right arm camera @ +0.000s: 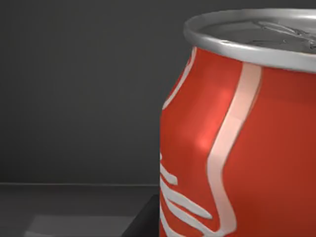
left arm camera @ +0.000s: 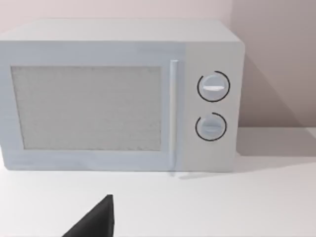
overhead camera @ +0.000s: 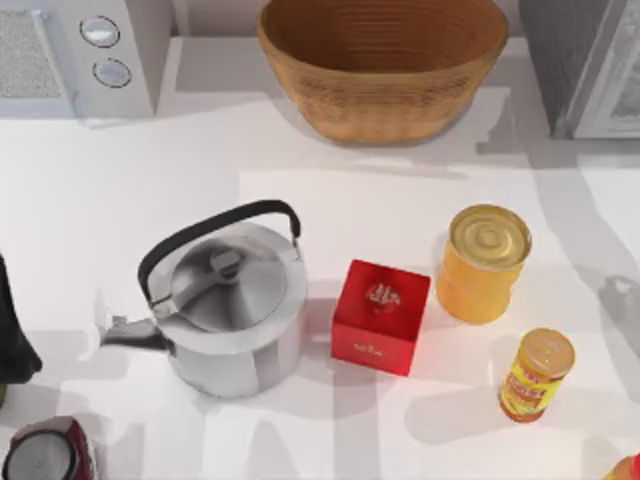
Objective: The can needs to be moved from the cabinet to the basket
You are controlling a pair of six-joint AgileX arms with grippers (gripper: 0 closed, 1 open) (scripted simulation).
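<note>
The can (right arm camera: pixel 247 148), red with white script and a silver rim, stands upright inside the dark grey cabinet (right arm camera: pixel 74 89), very close in the right wrist view. A dark piece of my right gripper (right arm camera: pixel 142 223) shows low beside the can. In the top view the cabinet (overhead camera: pixel 590 70) is at the back right. The basket (overhead camera: pixel 385 60), tan woven wicker, sits at the back middle with nothing in it. My left arm (overhead camera: pixel 12 335) is parked at the table's left edge, and a dark tip of my left gripper (left arm camera: pixel 94 222) points at the microwave.
A white microwave (overhead camera: pixel 80 55) stands back left. A steel kettle (overhead camera: pixel 225 305), a red box (overhead camera: pixel 380 315), a wide yellow-orange tin (overhead camera: pixel 485 265) and a small yellow jar (overhead camera: pixel 535 375) fill the table's middle and right. A dark red round container (overhead camera: pixel 45 455) sits front left.
</note>
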